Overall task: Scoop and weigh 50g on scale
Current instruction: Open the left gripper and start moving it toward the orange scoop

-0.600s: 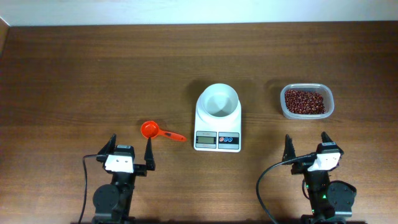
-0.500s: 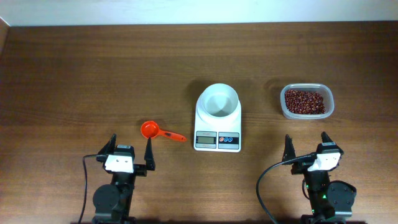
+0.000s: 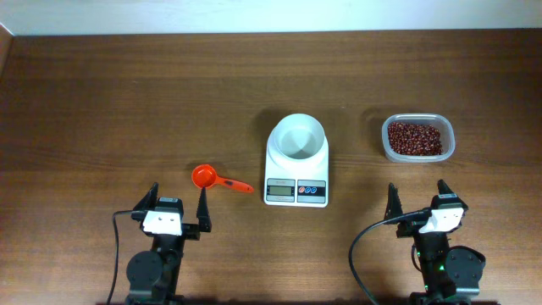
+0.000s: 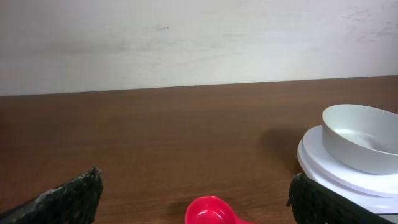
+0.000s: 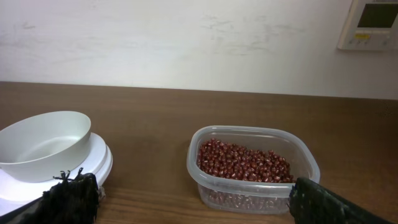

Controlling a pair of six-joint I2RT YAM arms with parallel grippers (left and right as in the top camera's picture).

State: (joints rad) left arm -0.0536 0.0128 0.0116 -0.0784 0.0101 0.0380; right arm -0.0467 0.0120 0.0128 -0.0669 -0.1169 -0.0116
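Meanwhile left claw (image 3: pixel 179 190) and right claw (image 3: pixel 416 186) gape empty; scale's (image 3: pixel 296 172) bowl (image 3: pixel 296 137) bare, tub (image 5: pixel 205 186) holds beans (image 3: pixel 415 138).

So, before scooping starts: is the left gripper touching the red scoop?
Apart. The left wrist view shows the red scoop between the fingers of the left gripper, table visible on both sides.

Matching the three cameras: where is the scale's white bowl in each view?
Overhead: white bowl at centre, atop the scale.
Left wrist: bowl at the right edge.
Right wrist: bowl at the left edge, left of the bean tub.
Shared landmark: the scale's white platform under it.
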